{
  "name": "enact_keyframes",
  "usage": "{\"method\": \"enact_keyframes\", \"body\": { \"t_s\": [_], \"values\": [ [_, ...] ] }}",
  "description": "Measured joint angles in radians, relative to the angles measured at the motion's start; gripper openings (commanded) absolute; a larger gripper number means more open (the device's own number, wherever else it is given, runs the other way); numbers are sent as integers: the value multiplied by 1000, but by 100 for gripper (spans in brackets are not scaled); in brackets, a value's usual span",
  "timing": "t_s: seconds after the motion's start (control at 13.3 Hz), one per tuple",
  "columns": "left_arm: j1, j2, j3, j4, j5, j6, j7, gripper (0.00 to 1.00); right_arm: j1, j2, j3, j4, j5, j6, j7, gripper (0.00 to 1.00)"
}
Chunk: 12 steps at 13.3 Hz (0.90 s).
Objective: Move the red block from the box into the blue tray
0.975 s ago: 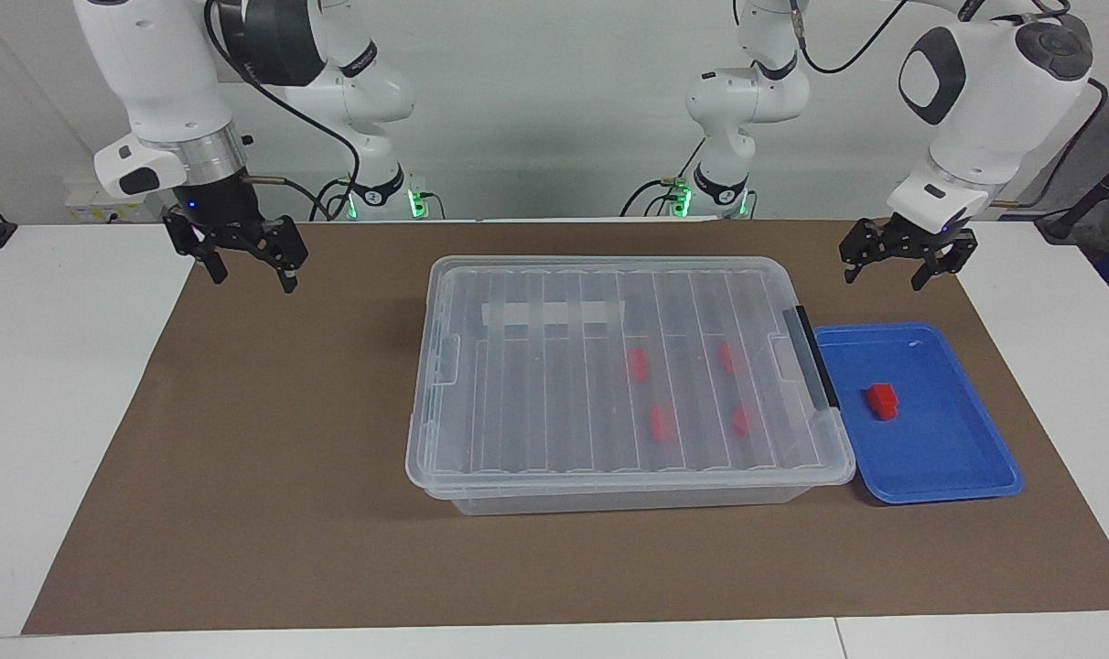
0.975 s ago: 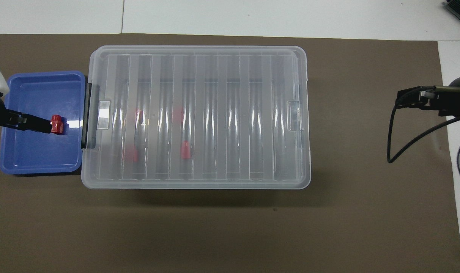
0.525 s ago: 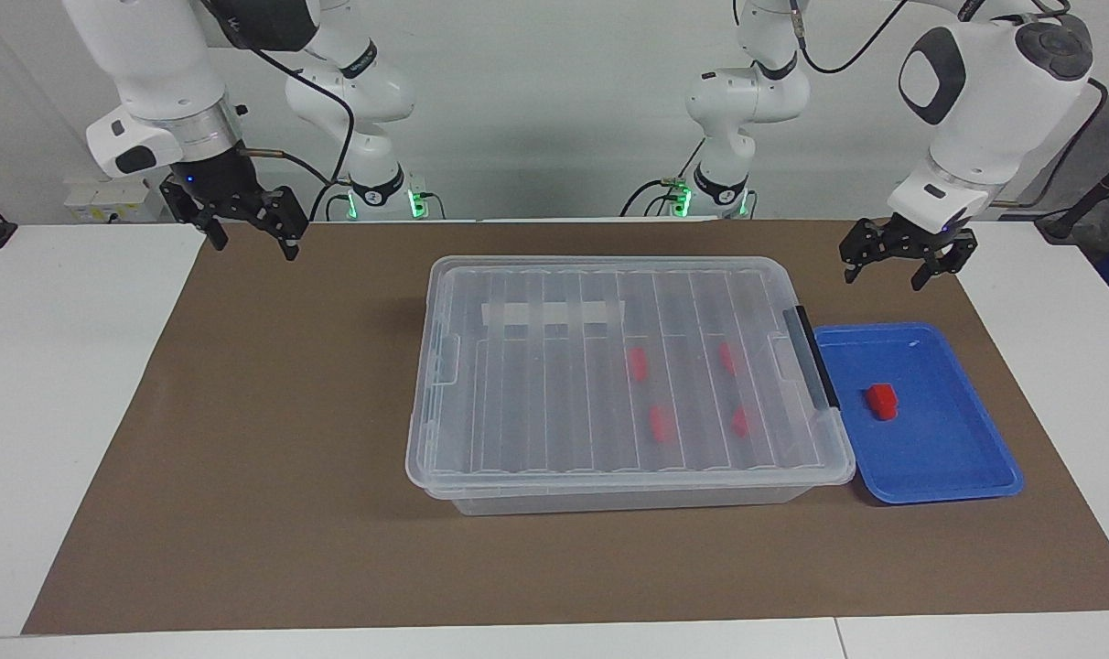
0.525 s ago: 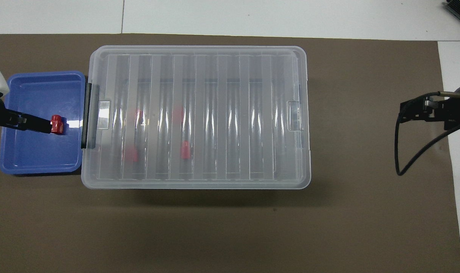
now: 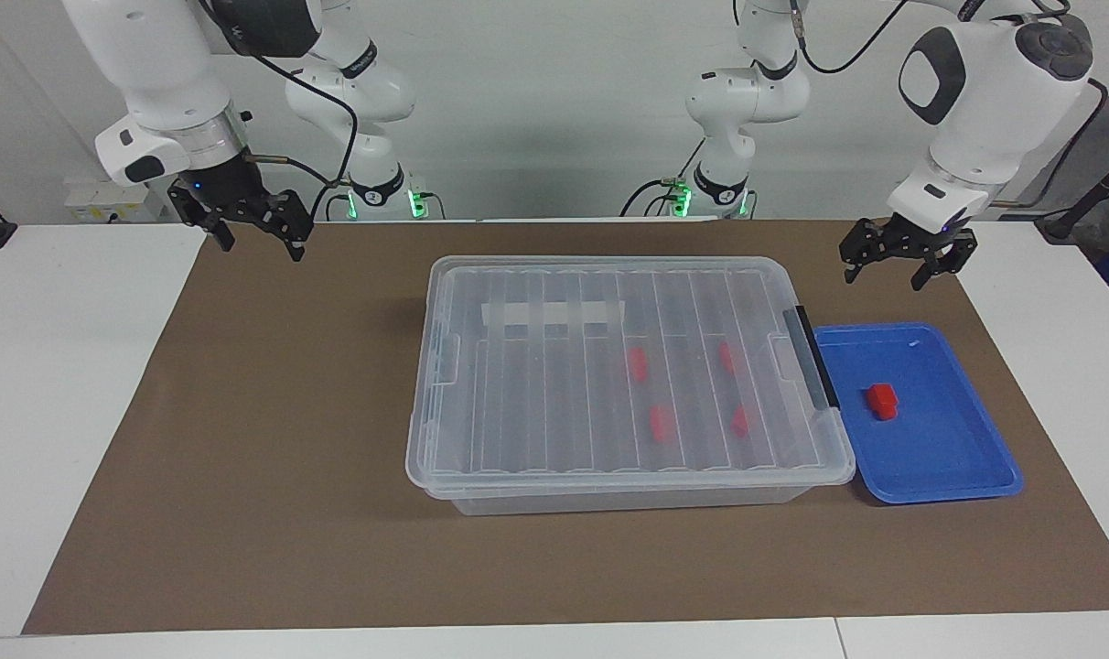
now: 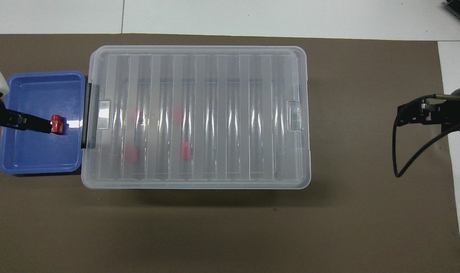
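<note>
A red block (image 5: 881, 401) lies in the blue tray (image 5: 957, 467), apart from both grippers; it also shows in the overhead view (image 6: 57, 124) in the tray (image 6: 32, 91). The clear box (image 5: 536, 403) stands beside the tray with its lid shut and black clip (image 5: 815, 357) toward the tray. Several more red blocks (image 5: 638, 363) show through the lid. My left gripper (image 5: 884, 279) is open and empty, up in the air over the tray. One of its fingers (image 6: 30, 124) overlaps the tray from above. My right gripper (image 5: 257, 249) is open and empty, raised over the mat's corner at the right arm's end.
A brown mat (image 5: 271, 439) covers the table under the box and tray. A whitish reflection lies on the lid. White table (image 5: 51, 384) borders the mat. A black cable (image 6: 399, 151) hangs from the right arm.
My right gripper has risen and drawn back toward its base, then shifted slightly toward the box. The left gripper, box, tray and blocks have not moved.
</note>
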Motion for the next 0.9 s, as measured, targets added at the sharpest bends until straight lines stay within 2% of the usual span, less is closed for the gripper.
{"method": "enact_keyframes", "body": {
  "t_s": [0.9],
  "values": [
    [0,0,0,0,0,0,0,100,-1,0,-1,-9,5,6,0,100]
  ]
}}
